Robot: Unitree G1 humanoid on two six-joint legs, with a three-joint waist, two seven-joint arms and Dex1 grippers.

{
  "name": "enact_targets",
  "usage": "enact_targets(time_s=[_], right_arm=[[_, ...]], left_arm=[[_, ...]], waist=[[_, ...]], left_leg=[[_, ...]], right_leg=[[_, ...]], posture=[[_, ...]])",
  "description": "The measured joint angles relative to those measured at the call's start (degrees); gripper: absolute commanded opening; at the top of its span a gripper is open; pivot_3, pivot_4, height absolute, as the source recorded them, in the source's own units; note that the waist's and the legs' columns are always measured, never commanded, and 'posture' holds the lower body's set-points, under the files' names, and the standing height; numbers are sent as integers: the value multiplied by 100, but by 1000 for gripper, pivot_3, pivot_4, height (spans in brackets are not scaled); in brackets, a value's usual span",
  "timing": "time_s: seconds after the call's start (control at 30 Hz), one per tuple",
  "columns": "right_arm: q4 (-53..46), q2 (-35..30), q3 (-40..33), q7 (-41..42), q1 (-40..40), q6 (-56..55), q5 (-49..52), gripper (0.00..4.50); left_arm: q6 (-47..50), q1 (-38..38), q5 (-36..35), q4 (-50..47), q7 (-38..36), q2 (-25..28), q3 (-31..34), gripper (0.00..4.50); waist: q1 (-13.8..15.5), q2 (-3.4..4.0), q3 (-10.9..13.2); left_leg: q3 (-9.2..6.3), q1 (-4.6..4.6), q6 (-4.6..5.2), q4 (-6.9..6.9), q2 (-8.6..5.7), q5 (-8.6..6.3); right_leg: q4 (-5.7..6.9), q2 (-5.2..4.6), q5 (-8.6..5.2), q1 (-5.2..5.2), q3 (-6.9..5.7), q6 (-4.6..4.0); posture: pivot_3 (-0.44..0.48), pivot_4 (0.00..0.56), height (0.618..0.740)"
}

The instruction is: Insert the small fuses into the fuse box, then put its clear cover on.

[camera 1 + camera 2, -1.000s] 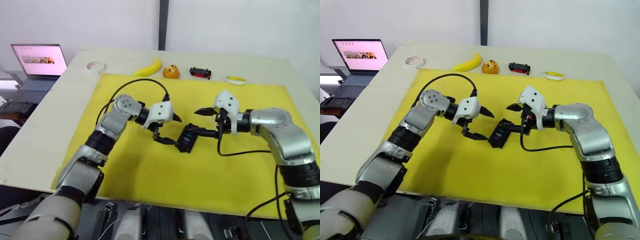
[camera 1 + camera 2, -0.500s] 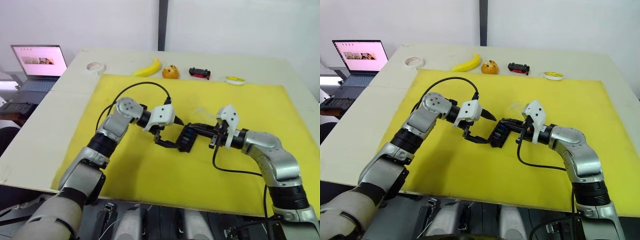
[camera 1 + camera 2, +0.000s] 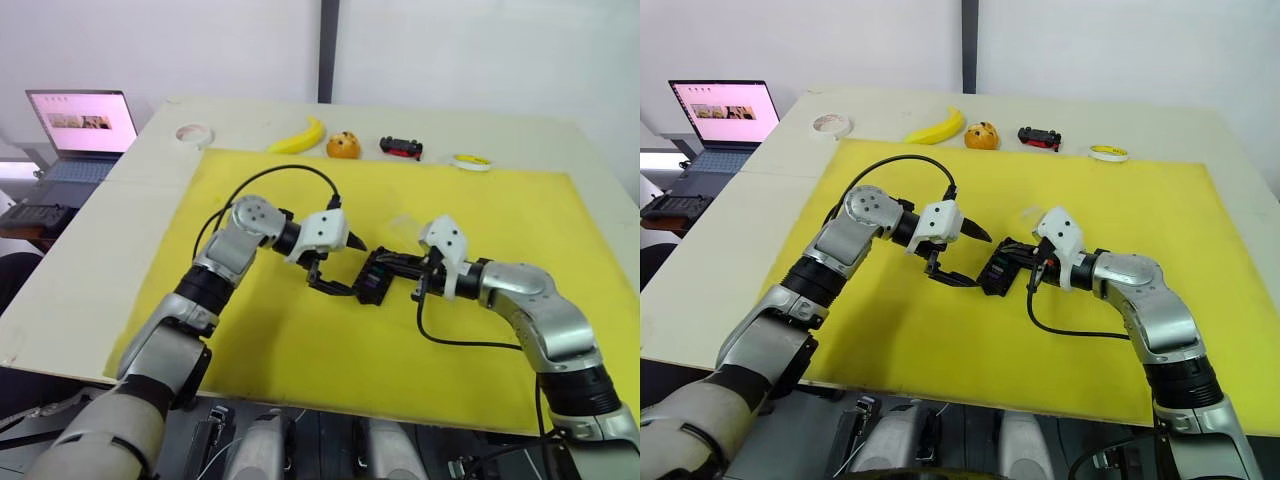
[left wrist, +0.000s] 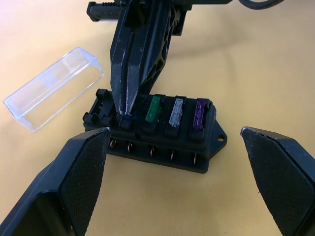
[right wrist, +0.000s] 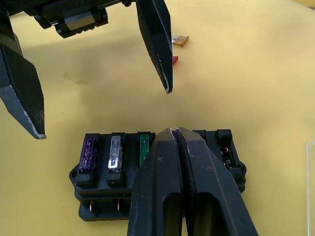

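Note:
The black fuse box [image 4: 162, 140] lies on the yellow mat [image 3: 300, 340], between the wide-open fingers of my left gripper [image 3: 343, 264]. A green fuse [image 4: 154, 109], a grey fuse [image 4: 176, 111] and a purple fuse [image 4: 199, 112] stand in its slots. My right gripper [image 5: 174, 131] is shut, and its tips press down on a slot beside the green fuse, where a small bluish piece [image 4: 126, 118] shows. An orange fuse [image 5: 180, 41] and a red fuse [image 5: 174, 60] lie loose on the mat. Beside the box lies the clear cover [image 4: 54, 89].
Along the table's far edge, off the mat, sit a banana [image 3: 298, 135], a spotted brown bun, a black-and-red toy car [image 3: 400, 147], a yellow ring [image 3: 470, 160] and a white tape roll [image 3: 190, 133]. A laptop [image 3: 78, 125] stands far left.
My right gripper has shut and come down from above the mat onto the fuse box's top. The left gripper has stayed open around the box.

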Motion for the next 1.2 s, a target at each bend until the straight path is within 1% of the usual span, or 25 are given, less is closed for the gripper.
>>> enact_targets(time_s=[0.07,0.13,0.23,0.3,0.33,0.4,0.43,0.5,0.57,0.63,0.67,0.7,0.77,0.83,1.0,1.07,1.17,1.2], right_arm=[[-80,77,-114,-63,0,218,215,56],[-306,99,-340,-140,0,435,481,56],[-862,-241,-920,-247,94,633,721,56],[-1232,-516,-1448,-285,485,753,907,56],[-1302,-606,-1624,-285,670,821,967,56],[-1379,-784,-2021,-231,1145,886,1058,650],[-1408,-913,-2274,-157,1476,894,1089,1004],[-1335,-1141,-2844,-36,2046,891,1084,1948],[-1306,-1285,-3245,135,2504,745,1025,2837],[-1209,-1411,-3703,341,3059,529,910,3820],[-1106,-1424,-3856,398,3197,462,873,4333],[-1014,-1435,-3974,441,3285,387,831,4432],[-906,-1459,-4155,492,3404,235,790,4432],[-886,-1461,-4257,491,3436,173,791,4432],[-1075,-1457,-4299,336,3351,338,934,4432],[-1310,-1457,-4229,235,3197,497,1104,4432],[-1763,-1455,-3838,40,2769,760,1441,4432],[-1880,-1454,-3723,-4,2670,822,1524,4432]], left_arm=[[45,15,-12,-46,28,40,32,4500],[258,119,-102,-327,79,161,158,4500],[928,516,-433,-1139,267,489,561,4500],[1658,1028,-787,-1989,524,828,981,4500],[1927,1224,-911,-2250,619,962,1138,4500],[2572,1721,-1241,-2876,875,1230,1542,4500],[2904,2096,-1466,-3295,997,1422,1808,4500],[3528,2739,-1840,-3799,1218,1839,2385,4500],[3919,3260,-2125,-4136,1352,2166,2905,4500],[4171,3962,-2279,-4260,1423,2646,3561,4500],[4230,4165,-2282,-4214,1478,2760,3811,4500],[4251,4330,-2307,-4176,1539,2835,4031,4500],[4235,4601,-2370,-4047,1629,2970,4360,4500],[4160,4794,-2376,-3935,1628,3117,4500,4500],[4266,4795,-2544,-3927,1632,3249,4453,4500],[4632,4454,-2776,-4049,1733,3247,4235,4500],[5895,3366,-3263,-4250,2227,3072,3669,4500],[6176,3126,-3404,-4309,2327,3006,3558,4500]], waist=[[0,0,1],[-13,3,2],[-24,2,2],[-19,2,1],[-19,2,1],[-13,3,1],[-16,4,1],[-20,4,1],[-22,5,0],[-42,5,0],[-41,6,0],[-32,6,0],[-25,6,0],[-14,5,0],[12,6,-1],[18,6,-1],[11,5,-1],[8,5,-1]], left_leg=[[0,-1,0,0,0,0],[1,-2,0,-1,1,0],[-3,-2,1,-4,5,-1],[-6,-2,2,-6,6,-2],[-6,-2,2,-6,6,-3],[-4,-2,2,-5,6,-2],[-4,-2,2,-6,7,-3],[-4,0,1,-6,8,-3],[-4,7,1,-7,10,-3],[-4,11,1,-11,11,-4],[-3,14,1,-11,12,-4],[-2,15,0,-11,12,-4],[0,21,-1,-11,10,-4],[0,21,-1,-11,9,-4],[-3,15,-4,-12,8,-6],[-6,14,-5,-12,9,-6],[-9,11,-7,-11,6,-4],[-9,8,-6,-12,5,-5]], right_leg=[[0,0,0,-1,0,0],[1,-1,0,-6,4,0],[2,-1,0,-7,5,0],[2,-3,0,-6,5,0],[2,-4,0,-5,5,0],[0,-7,0,-4,7,0],[0,-13,-1,-4,7,-1],[-1,-19,-1,-3,9,-1],[-1,-19,-2,2,8,-2],[-1,-19,-3,4,9,-3],[-5,-19,-3,9,8,-4],[-7,-21,-3,12,7,-5],[-7,-29,-11,19,7,-19],[-9,-34,-13,21,8,-23],[-17,-44,-13,19,10,-24],[-16,-45,-13,18,10,-24],[-16,-45,-8,17,8,-16],[-17,-44,-2,14,7,-6]], posture=[[0,150,740],[0,150,740],[0,150,740],[0,150,740],[0,150,740],[0,150,740],[0,150,740],[0,150,740],[0,150,740],[0,150,740],[0,150,740],[0,150,740],[0,150,740],[0,150,740],[0,150,740],[0,150,740],[0,150,740],[0,150,740]])
